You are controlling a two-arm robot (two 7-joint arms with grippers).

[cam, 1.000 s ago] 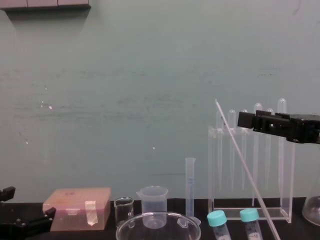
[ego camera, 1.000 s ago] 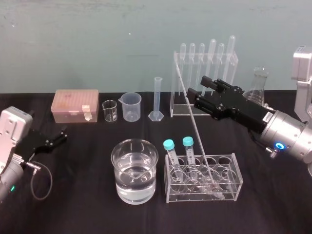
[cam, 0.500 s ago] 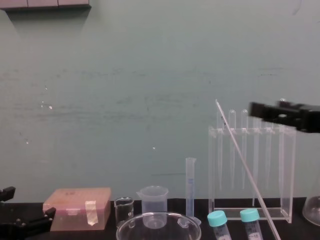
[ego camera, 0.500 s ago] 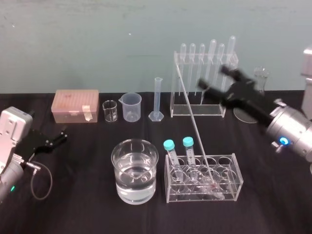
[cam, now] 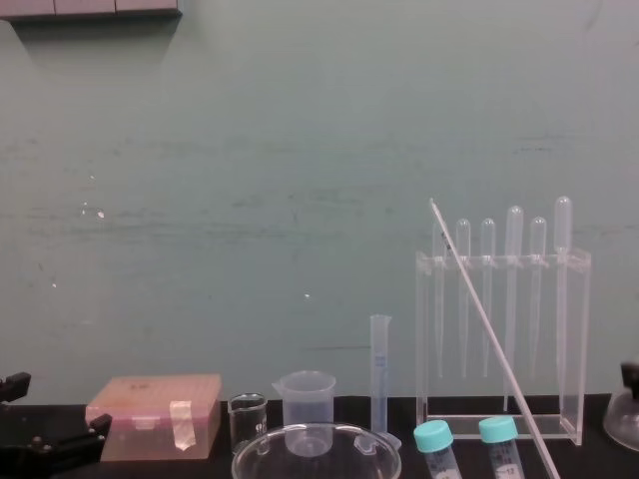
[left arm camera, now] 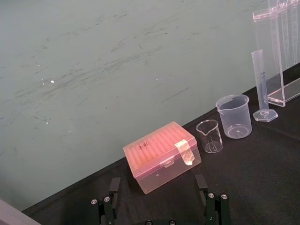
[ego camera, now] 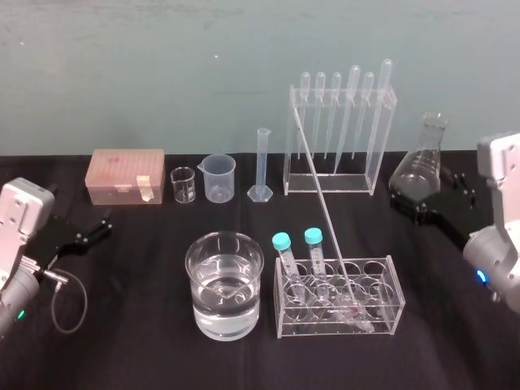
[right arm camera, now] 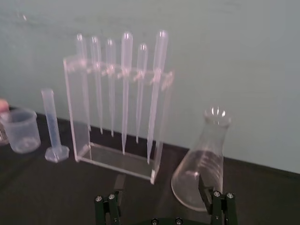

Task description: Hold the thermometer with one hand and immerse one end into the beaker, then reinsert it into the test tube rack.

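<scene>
The thermometer [ego camera: 321, 203], a long thin glass rod, leans free with its lower end in the low clear test tube rack [ego camera: 392, 294] and its top tilted toward the back left; in the chest view the thermometer [cam: 489, 329] crosses in front of the pipette stand. The wide glass beaker [ego camera: 225, 280], holding water, stands left of the rack. My right gripper [ego camera: 431, 203] sits low at the right beside a conical flask, and in its wrist view the right gripper [right arm camera: 161, 206] is open and holds nothing. My left gripper [ego camera: 89, 231] is parked open at the far left.
A tall acrylic stand [ego camera: 337, 179] with several pipettes stands behind the rack. Two teal-capped tubes [ego camera: 282, 242] sit in the rack. A conical flask [ego camera: 418, 166], a graduated cylinder [ego camera: 262, 166], a plastic beaker [ego camera: 219, 177], a tiny glass beaker [ego camera: 184, 184] and a pink box [ego camera: 126, 175] line the back.
My right gripper opened wider, moved away from the thermometer's upper part and drew back right and down to beside the flask. The thermometer stays leaning in the low rack.
</scene>
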